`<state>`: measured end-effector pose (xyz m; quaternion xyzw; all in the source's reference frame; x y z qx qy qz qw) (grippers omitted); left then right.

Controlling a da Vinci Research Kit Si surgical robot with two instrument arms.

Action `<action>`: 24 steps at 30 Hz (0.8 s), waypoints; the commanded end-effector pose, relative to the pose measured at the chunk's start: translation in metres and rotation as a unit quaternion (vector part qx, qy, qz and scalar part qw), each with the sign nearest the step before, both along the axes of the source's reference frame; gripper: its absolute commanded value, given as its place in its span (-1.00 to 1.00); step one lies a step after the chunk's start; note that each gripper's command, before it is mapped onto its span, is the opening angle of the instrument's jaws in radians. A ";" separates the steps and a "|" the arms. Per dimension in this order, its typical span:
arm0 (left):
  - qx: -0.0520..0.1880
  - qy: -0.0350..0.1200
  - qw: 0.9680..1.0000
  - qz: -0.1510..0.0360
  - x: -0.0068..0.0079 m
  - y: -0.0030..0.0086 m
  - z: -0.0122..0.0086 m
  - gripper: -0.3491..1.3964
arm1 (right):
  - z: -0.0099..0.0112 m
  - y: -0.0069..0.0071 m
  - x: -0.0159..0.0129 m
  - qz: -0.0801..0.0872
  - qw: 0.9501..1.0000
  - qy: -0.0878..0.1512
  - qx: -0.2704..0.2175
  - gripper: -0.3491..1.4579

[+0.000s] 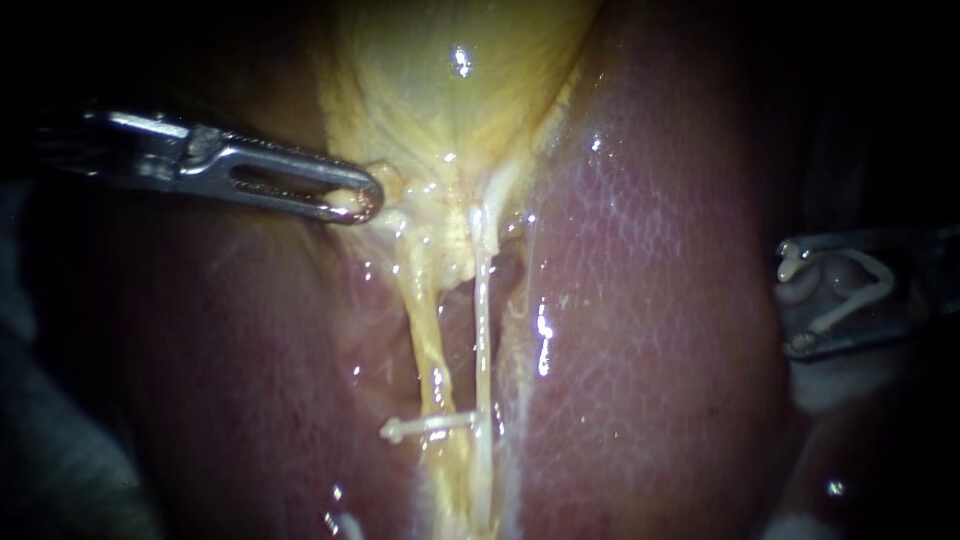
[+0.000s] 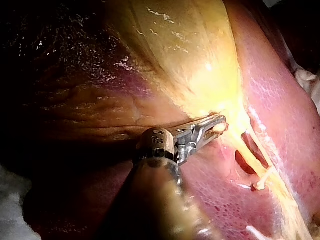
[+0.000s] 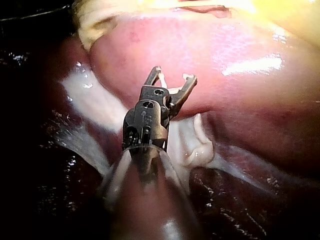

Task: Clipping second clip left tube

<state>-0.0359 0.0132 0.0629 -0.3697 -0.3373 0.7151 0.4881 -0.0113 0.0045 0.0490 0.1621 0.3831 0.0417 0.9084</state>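
Left instrument (image 1: 352, 203): jaws clamped on the neck of the gallbladder (image 1: 450, 90); the pinched fold is mostly hidden between them.
Right instrument (image 1: 793, 298): at the endoscope view's right edge, shaft cut off; jaws spread wide, cradling an unclosed white clip (image 1: 850, 290) that touches both.
Left tube (image 1: 432, 350): yellowish, well apart from the right instrument; its lower end runs out of view.
Fitted clip (image 1: 425, 428): across the left tube; whether its tip reaches the thin right tube (image 1: 483, 330) is unclear.

A surgical practice bench, by every sign: a wet pink liver (image 1: 660, 300) and yellow gallbladder (image 1: 450, 90) lie lit against darkness. A white clip (image 1: 425, 427) crosses a tube (image 1: 432, 350). The slender left instrument (image 1: 352, 200) and right instrument (image 1: 792, 298) reach in, the latter carrying a loaded clip (image 1: 888, 280).
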 end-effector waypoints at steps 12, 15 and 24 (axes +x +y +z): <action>0.002 0.003 1.000 -0.013 0.0040 0.0021 -0.0051 -1.00 | 0.0000 0.0000 0.0000 0.000 1.000 0.000 0.000 -0.07; 0.002 0.002 1.000 -0.021 0.0050 0.0027 -0.0065 -1.00 | 0.0000 0.0000 0.0000 0.000 1.000 0.000 0.000 -0.07; -0.001 0.005 1.000 -0.025 0.0051 0.0025 -0.0064 -1.00 | -0.0002 -0.0004 0.0016 -0.022 0.999 0.028 0.034 -0.09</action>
